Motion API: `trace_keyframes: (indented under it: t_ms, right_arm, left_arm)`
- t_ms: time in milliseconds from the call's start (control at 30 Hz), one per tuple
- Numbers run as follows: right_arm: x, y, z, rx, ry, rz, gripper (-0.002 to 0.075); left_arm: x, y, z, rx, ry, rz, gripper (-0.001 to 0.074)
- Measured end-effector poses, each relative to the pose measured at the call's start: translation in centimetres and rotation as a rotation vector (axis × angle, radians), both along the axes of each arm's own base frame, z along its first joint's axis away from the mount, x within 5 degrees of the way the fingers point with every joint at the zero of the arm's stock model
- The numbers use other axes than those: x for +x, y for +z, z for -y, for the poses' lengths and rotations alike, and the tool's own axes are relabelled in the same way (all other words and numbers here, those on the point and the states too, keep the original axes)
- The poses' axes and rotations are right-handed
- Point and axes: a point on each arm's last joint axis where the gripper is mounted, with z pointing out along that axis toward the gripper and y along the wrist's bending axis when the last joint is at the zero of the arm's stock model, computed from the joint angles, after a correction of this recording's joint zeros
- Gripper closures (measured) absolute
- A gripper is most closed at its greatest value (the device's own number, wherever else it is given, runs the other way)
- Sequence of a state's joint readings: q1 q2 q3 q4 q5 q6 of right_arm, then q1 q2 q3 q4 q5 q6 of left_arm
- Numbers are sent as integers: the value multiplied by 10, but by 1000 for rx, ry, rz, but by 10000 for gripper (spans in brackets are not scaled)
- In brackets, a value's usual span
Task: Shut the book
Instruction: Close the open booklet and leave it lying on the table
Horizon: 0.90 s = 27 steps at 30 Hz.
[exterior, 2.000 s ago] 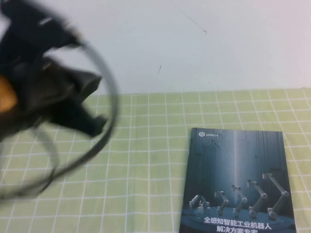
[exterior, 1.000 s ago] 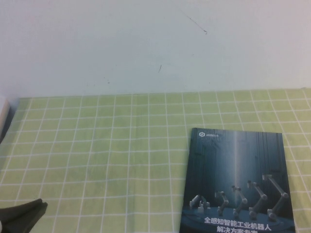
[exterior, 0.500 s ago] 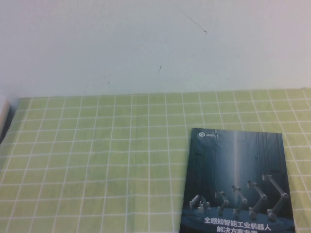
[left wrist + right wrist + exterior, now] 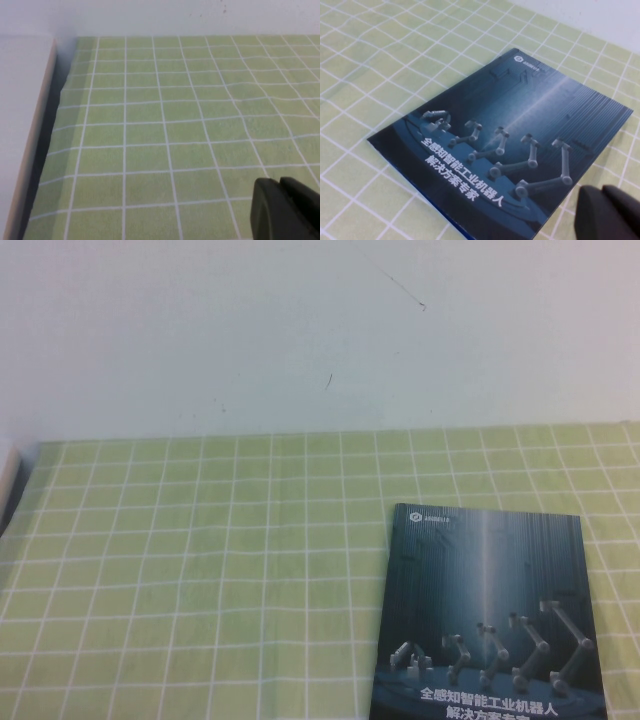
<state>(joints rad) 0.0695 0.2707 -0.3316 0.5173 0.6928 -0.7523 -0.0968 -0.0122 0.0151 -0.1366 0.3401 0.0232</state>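
Note:
A dark blue book lies closed and flat on the green checked cloth at the right front of the table, cover up, with robot arms and white Chinese lettering printed on it. The right wrist view shows the same book from close by. My right gripper hangs just off the book's edge, its two black fingers pressed together, holding nothing. My left gripper is over bare cloth on the left side, fingers together and empty. Neither gripper appears in the high view.
A white wall rises behind the table. A white raised edge borders the cloth beside my left gripper, and shows as a white corner at the far left of the high view.
The left arm, large and blurred at the upper left two seconds ago, dropped to the bottom left corner and then left the high view. The book has not moved.

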Motion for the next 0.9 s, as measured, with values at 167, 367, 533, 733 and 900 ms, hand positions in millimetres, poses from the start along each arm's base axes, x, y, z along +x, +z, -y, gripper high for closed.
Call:
trace_keyframes:
  t_ms: [167, 367, 533, 733, 900]
  right_arm:
    - [0, 0, 0, 2, 0, 0, 729]
    - [0, 0, 0, 4, 1, 0, 729]
    - [0, 0, 0, 4, 1, 0, 729]
    - [0, 0, 0, 4, 1, 0, 729]
    - [0, 0, 0, 4, 1, 0, 729]
  left_arm:
    - [0, 0, 1, 38, -19, 4, 738]
    - [0, 0, 1, 51, -23, 6, 738]
    - [0, 0, 1, 123, -45, 17, 738]
    - [0, 0, 1, 91, -35, 12, 738]
    - [0, 0, 1, 37, -19, 6, 738]
